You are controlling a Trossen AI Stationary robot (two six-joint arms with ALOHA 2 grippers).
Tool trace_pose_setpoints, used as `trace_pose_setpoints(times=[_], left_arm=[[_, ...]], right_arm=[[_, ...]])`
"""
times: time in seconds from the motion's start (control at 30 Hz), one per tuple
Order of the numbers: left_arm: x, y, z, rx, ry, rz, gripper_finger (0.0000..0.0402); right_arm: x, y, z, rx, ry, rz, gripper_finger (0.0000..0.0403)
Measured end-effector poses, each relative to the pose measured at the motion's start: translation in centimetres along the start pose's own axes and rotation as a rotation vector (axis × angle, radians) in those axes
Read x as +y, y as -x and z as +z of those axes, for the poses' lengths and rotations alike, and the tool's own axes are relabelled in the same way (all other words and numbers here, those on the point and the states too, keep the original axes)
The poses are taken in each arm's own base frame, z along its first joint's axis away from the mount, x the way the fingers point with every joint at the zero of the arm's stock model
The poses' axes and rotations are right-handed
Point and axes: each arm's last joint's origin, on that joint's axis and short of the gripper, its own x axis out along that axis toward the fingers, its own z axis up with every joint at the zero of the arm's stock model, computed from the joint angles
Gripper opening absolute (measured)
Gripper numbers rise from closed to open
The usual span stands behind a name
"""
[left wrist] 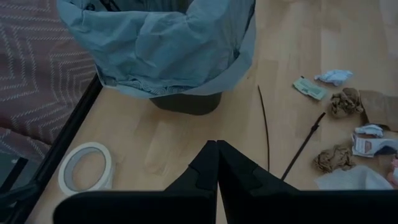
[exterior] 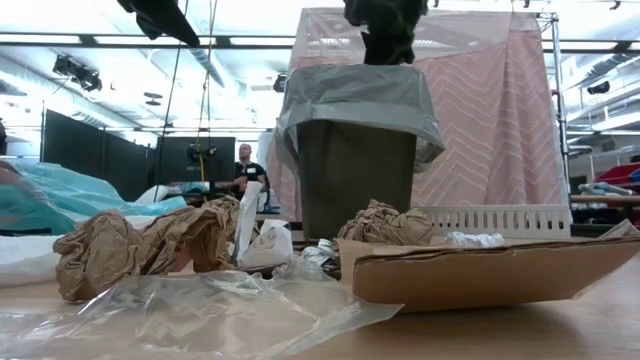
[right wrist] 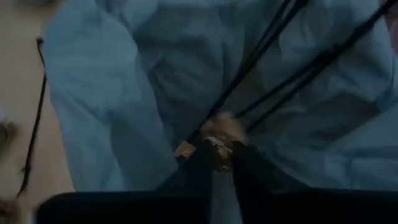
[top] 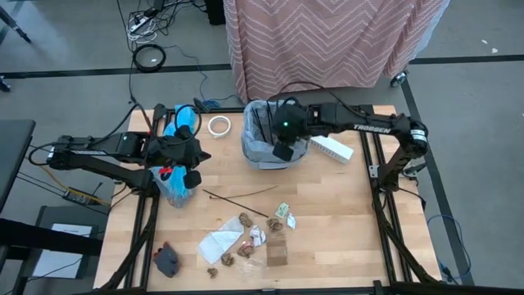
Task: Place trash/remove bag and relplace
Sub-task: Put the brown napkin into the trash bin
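A dark bin lined with the light grey bag stands at the table's far middle, and thin dark sticks lie inside it. My right gripper hovers over the bin's mouth, shut on a brown paper wad. My left gripper is shut and empty, above the table's left part by the turquoise bag. Sticks, paper wads, white scraps and a cardboard scrap lie on the near middle of the table. My right gripper pinches a crumpled brown paper wad between its two fingertips, coming from above and pointing down into the bin. The wad is lifted clear, over the grey bag's inside and the sticks there.
A white tape ring lies left of the bin, and a long white box lies to its right. A dark lump sits at the near left corner. Clear plastic lies close to the low camera. A person stands far behind.
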Motion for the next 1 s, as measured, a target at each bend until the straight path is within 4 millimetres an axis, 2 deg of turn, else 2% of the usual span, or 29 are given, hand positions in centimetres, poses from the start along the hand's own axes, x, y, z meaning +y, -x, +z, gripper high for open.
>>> trace_pose_setpoints(times=[0.17, 0.27, 0.37, 0.43, 0.5, 0.6, 0.73, 0.87, 1.0], left_arm=[[0.0, 0.0, 0.0, -0.001, 0.0, 0.0, 0.0015], [0.0, 0.0, 0.0, 0.0, 0.001, 0.001, 0.0015], [0.0, 0.0, 0.0, -0.002, 0.001, 0.001, 0.0015], [0.0, 0.0, 0.1, -0.006, 0.004, 0.002, 0.0015], [-0.1, -0.1, 0.1, -0.015, 0.009, 0.001, 0.0015], [-0.2, -0.6, 0.1, -0.044, 0.019, 0.003, 0.0015], [-0.4, -1.2, -0.1, -0.061, 0.034, 0.001, 0.0015], [-0.5, -1.9, -0.6, -0.061, 0.057, 0.001, 0.0015], [-0.6, -2.0, -0.8, -0.047, 0.047, -0.014, 0.0015]], right_arm=[[-0.1, 2.0, -0.9, 0.025, 0.002, 0.022, 0.0158], [1.4, 3.5, -1.6, 0.031, 0.047, 0.092, 0.0196], [3.8, 5.9, -2.5, 0.018, 0.081, 0.253, 0.0199], [6.1, 7.4, -3.4, 0.025, 0.103, 0.343, 0.0188], [8.8, 8.0, -4.7, 0.047, 0.153, 0.385, 0.0177], [12.6, 6.8, -7.5, 0.093, 0.247, 0.344, 0.0169], [15.8, 3.0, -10.8, 0.115, 0.259, 0.276, 0.0169], [17.7, -0.8, -12.1, 0.056, 0.147, 0.357, 0.0172], [19.3, -3.7, -12.2, 0.003, 0.068, 0.412, 0.0173]])
